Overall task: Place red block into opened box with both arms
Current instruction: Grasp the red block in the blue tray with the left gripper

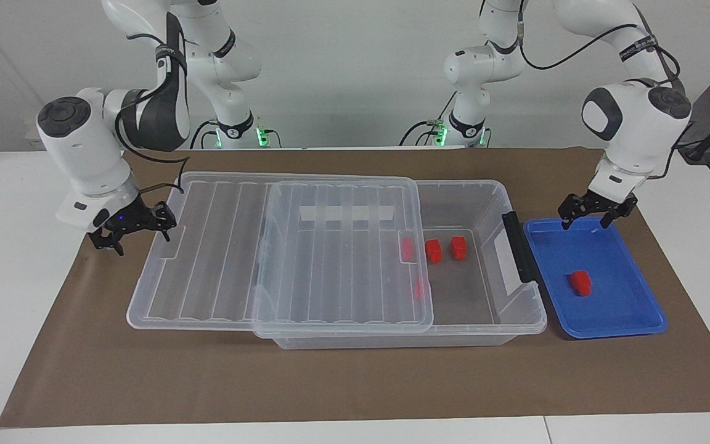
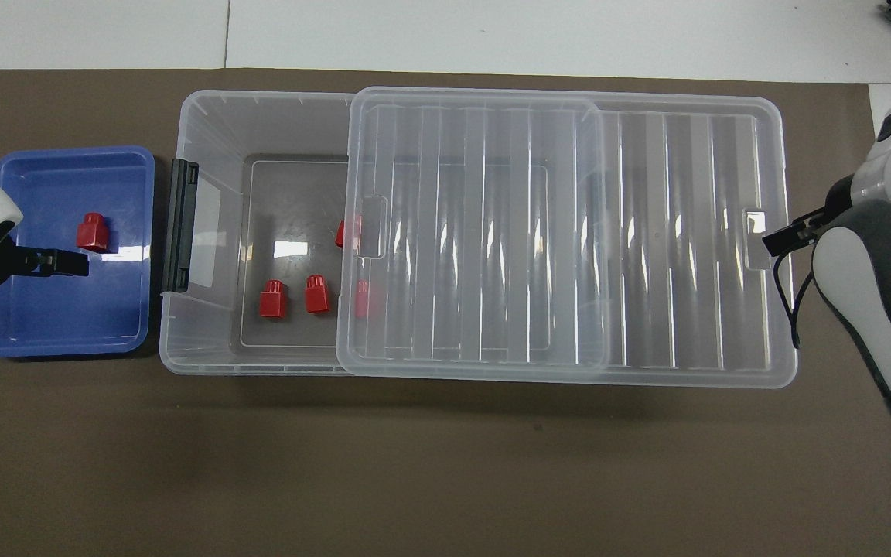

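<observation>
With the lid drawn aside by the right pincer, fingers apart at its edge, the box stood open, and the left pincer, also apart, next needed lowering onto the red block in the blue tray.
</observation>
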